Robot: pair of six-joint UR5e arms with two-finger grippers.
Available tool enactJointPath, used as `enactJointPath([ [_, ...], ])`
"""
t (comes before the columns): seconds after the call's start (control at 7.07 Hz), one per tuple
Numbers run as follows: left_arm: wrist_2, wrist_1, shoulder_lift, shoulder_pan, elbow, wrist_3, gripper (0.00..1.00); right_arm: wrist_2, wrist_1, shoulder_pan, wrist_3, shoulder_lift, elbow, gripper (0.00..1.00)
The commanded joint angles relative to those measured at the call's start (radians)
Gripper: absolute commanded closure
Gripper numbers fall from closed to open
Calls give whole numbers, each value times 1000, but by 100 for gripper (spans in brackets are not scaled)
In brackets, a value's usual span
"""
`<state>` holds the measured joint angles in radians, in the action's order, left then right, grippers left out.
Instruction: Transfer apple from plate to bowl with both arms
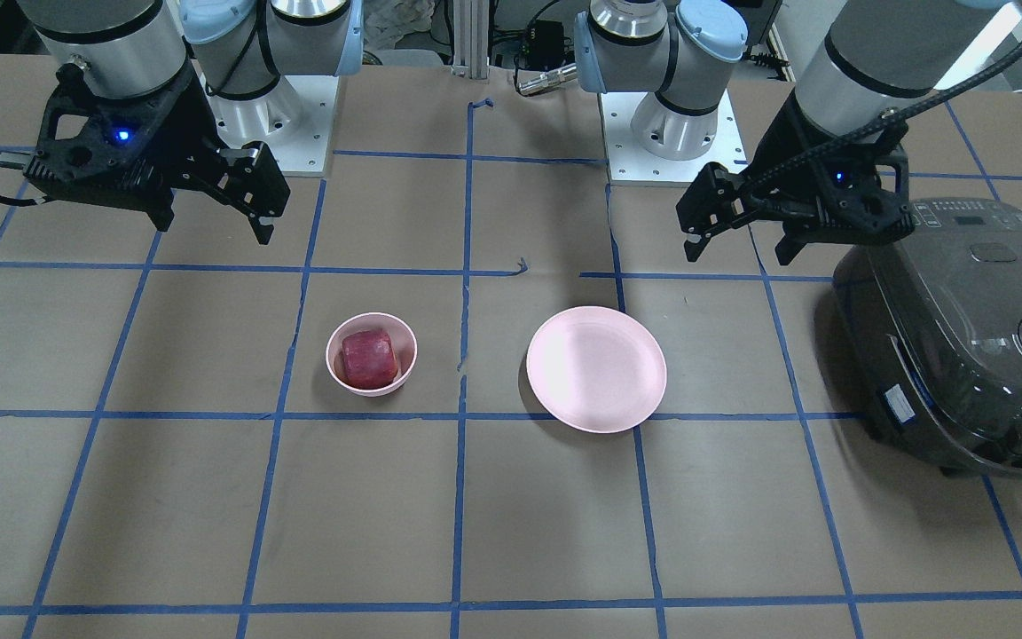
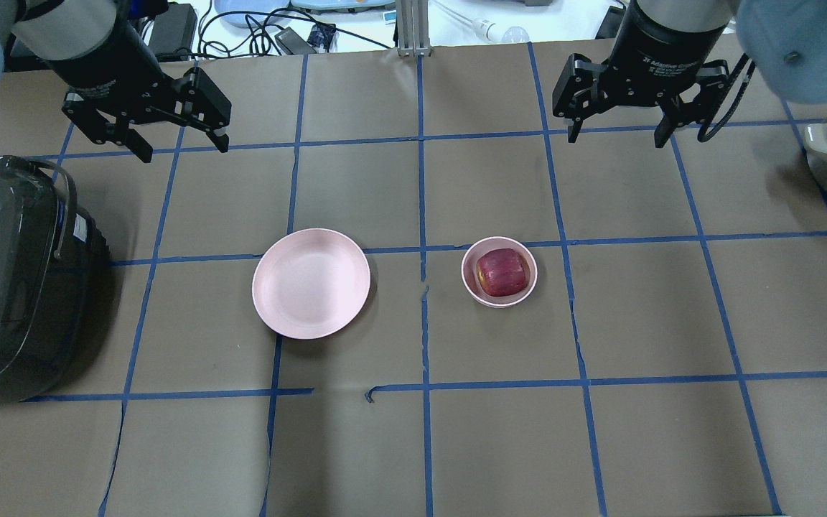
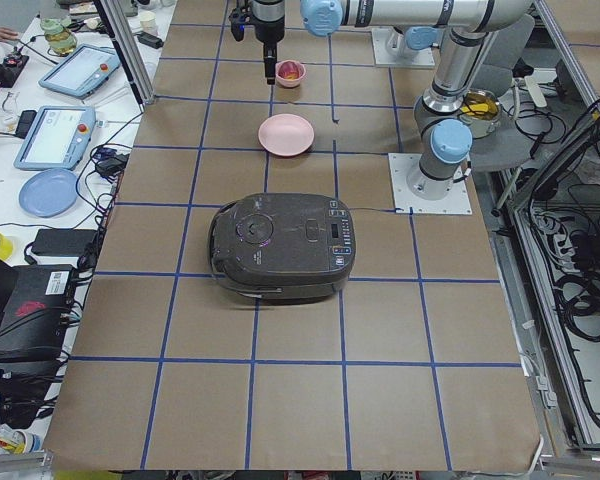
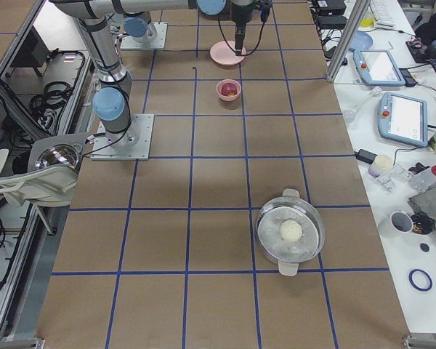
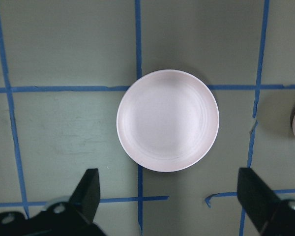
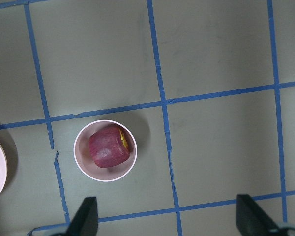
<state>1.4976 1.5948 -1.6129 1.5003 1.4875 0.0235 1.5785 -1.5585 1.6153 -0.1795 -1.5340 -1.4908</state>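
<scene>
Apple (image 2: 503,272): dark red with a yellowish patch on one side. It sits inside the bowl and fills most of it. Nothing touches it from above.
Bowl (image 2: 498,304): small, deep, pale pink. It stands upright on the bench's right half, just beside a crossing of blue tape lines.
Plate (image 2: 311,293): wide, shallow, pale pink, with nothing on it. It lies flat on the left half, near the bowl but apart from it, with one tape line running between them.
Right fingers (image 2: 570,100): spread wide and holding nothing, carried high over the bench. The right wrist view looks straight down on the bowl with the apple, which sit left of centre between the two tips.
Left fingers (image 2: 214,118): released, wide apart, nothing between them, also held high. The left wrist view looks down on the plate, centred between the tips.
Bench (image 2: 672,323): brown covering marked off in squares by blue tape.
Rice cooker (image 2: 4,280): dark grey, lid closed. It stands at the robot's left end of the bench, well apart from the plate.
Metal pot (image 4: 291,231): two handles, a pale round item inside. It stands at the robot's right end, well apart from the bowl.
</scene>
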Motion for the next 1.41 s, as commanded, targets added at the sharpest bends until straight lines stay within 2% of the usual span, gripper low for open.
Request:
enactJointPath([
  [0.0,13,17,20,27,-9,-7,0,0,0,0,0,0,0,0],
  [0.14,74,13,30,49,0,-2,0,2,0,0,0,0,0,0],
  [1.27,64,2,30,51,11,0,0,2,9,0,3,0,-2,0],
])
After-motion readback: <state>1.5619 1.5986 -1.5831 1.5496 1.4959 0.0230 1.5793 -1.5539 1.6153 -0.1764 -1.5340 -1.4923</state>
